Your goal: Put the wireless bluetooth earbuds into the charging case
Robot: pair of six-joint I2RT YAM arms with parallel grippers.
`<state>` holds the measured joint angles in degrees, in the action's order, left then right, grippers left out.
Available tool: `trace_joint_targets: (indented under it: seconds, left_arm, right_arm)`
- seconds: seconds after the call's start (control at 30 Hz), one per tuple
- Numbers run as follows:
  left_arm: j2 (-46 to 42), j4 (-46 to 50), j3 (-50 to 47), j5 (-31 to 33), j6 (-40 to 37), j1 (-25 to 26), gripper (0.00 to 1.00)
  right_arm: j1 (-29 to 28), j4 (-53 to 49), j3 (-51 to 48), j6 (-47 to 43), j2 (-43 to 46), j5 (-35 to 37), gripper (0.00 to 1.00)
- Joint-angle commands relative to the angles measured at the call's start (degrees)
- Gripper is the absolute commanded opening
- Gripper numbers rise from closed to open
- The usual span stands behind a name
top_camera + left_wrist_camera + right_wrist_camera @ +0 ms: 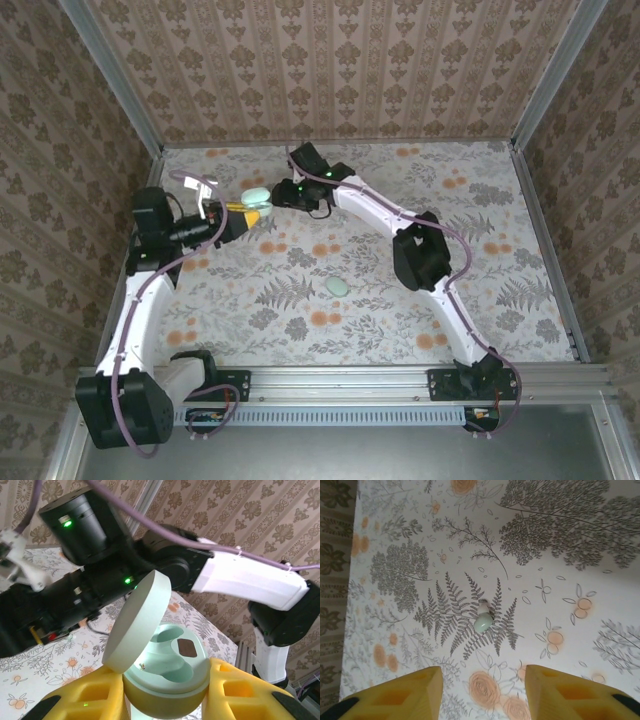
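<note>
While left tool (pixel 164 702) clamps one open case (pixel 167 667), right tool (pixel 482 692) spread empty, one earbud (pixel 483 623) loose.

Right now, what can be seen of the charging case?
The charging case is small, round, pale mint, smooth like plastic. Its hinged lid stands open, tilted up to the left. Inside are a moulded hollow, a dark rectangular patch and a tiny gold speck. The left gripper is shut on its body, a yellow finger on each side, holding it off the table.
</note>
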<state>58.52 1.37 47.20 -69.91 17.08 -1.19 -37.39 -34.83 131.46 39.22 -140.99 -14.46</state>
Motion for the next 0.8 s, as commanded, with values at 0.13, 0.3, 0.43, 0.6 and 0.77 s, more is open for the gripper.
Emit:
trace_joint_targets:
  seconds: [0.13, 0.3, 0.43, 0.6, 0.77]
  left_arm:
    - [-2.85, 2.36, -1.21, -2.25, -2.01, -0.83, 0.16]
    - [-3.05, 2.74, -1.23, -2.86, -1.96, -0.91, 0.15]
    - [-3.23, 3.69, -1.00, -3.30, -2.64, -0.94, 0.15]
    - [-3.41, 4.18, -1.06, -3.40, -3.11, -0.93, 0.15]
    - [-3.57, 3.91, -1.53, -3.35, -3.20, -0.94, 0.15]
  right_arm:
    - [-3.25, -4.08, 8.41, -0.20, -6.88, 6.51, 0.43]
    - [-5.12, -3.41, 11.79, -0.25, -10.18, 10.99, 0.42]
    - [-6.26, -2.52, 13.33, 0.02, -11.80, 14.55, 0.43]
    - [-7.48, -2.18, 14.08, -0.36, -12.98, 20.30, 0.46]
    - [-8.31, -0.93, 14.61, -1.08, -14.23, 24.33, 0.46]
